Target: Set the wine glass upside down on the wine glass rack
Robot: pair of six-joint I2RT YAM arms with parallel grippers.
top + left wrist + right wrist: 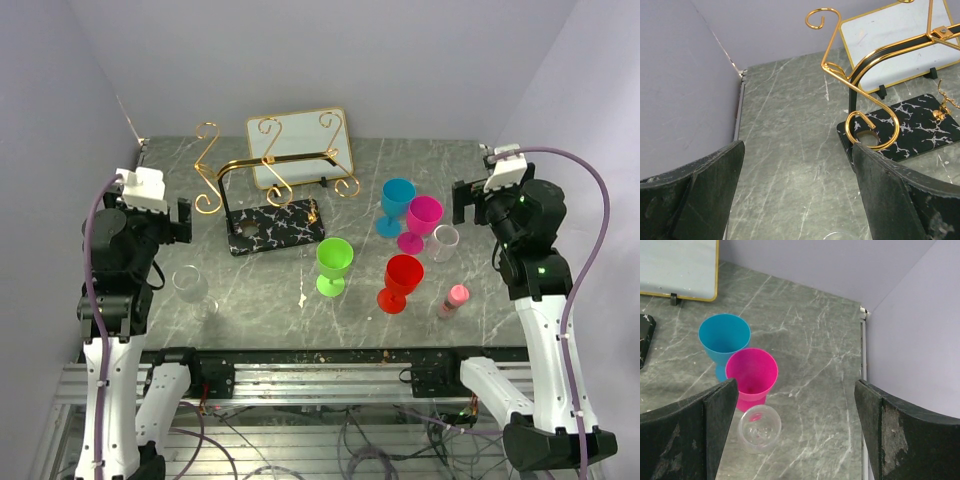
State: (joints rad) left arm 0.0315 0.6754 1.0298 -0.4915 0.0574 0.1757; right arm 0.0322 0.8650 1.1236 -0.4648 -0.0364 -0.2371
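The wine glass rack (272, 160) is a gold wire stand with scroll ends on a black marbled slab (275, 226) at the back centre. It also shows in the left wrist view (860, 75) at the upper right. A clear wine glass (190, 285) stands upright near the left arm; only its rim (840, 236) shows at the bottom of the left wrist view. My left gripper (183, 221) (797, 160) is open and empty above the table, left of the slab. My right gripper (464, 205) (796, 395) is open and empty, above a second clear glass (445, 241) (759, 427).
A gold-rimmed white tray (300, 146) leans behind the rack. Blue (398, 201), magenta (424, 217), green (334, 262) and red (403, 277) goblets stand upright at centre right. A small pink object (455, 297) lies near the red one. Walls close in on both sides.
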